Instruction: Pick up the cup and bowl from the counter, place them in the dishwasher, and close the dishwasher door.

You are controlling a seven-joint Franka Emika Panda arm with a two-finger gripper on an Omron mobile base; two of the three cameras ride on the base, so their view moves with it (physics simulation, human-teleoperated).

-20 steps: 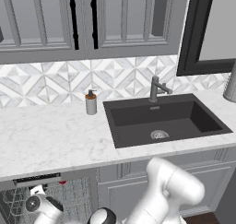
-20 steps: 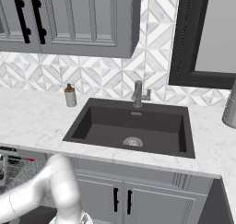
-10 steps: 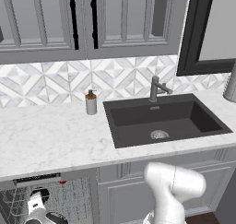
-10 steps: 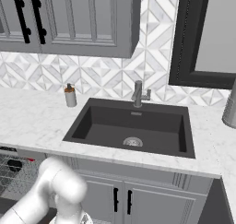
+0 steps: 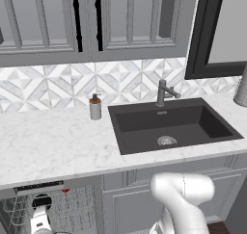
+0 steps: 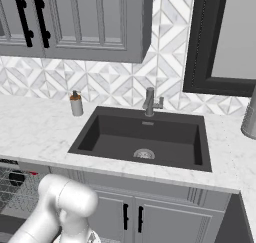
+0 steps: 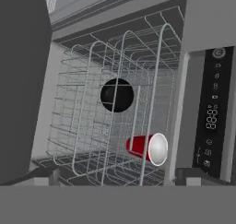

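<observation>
1. The dishwasher (image 7: 115,121) stands open straight ahead of the gripper (image 7: 117,176), its grey wire rack taking up the space just beyond the fingertips.
2. The gripper's jaws are spread wide with nothing between them; both tips sit low at the near edge of the rack.
3. The bowl (image 7: 117,95) rests inside the rack, ahead of the gripper and above its midline, seen as a black round shape behind the wires.
4. The cup (image 7: 147,148) stands upright in the rack, ahead and slightly right of the gripper, its white mouth turned up.
5. Both look light and rigid, likely smooth plastic; each is already loaded, so neither should need another grip.
6. What remains to handle is the dishwasher door (image 7: 213,117), seen as a dark panel at the left of the hand view. It is a stiff, hinged panel, probably best pushed flat-on or taken by its handle bar, which I cannot see here.
</observation>
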